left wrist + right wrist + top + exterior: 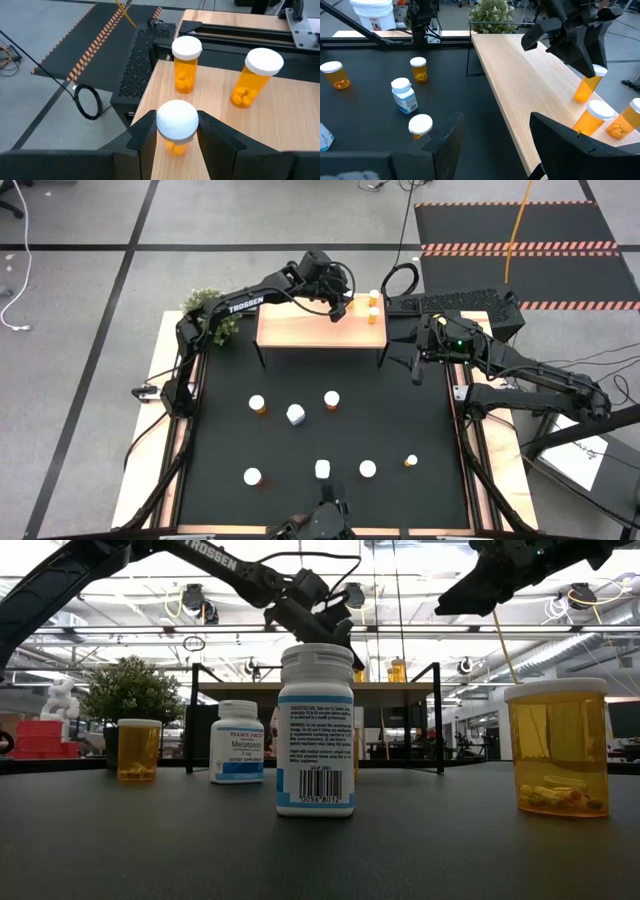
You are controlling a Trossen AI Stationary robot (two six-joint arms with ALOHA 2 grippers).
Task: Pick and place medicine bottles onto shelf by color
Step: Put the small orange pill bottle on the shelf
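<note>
The light-wood shelf (300, 330) stands at the table's far edge on black legs. Two orange bottles with white caps (186, 65) (255, 77) stand at its right end. My left gripper (177, 125) is over the shelf just left of them, shut on a third orange bottle (586, 86). Several more bottles, orange (257, 404) and white (296, 415), stand on the black table. My right gripper (495, 145) hangs open and empty off the shelf's right end. My left gripper pinches the bottle's white cap (165, 122) between its two fingers, one on each side. The fingers come slanting down from the table's left. The bottle hangs upright below them with its base (580, 98) at the shelf top; whether it rests there I cannot tell.
A small green plant (212, 312) stands by the shelf's left end. Pale wooden rails (150, 410) run along the table's sides. A dark mesh-topped box lies beyond the shelf's right end. The shelf's left and middle are bare wood (520, 65).
</note>
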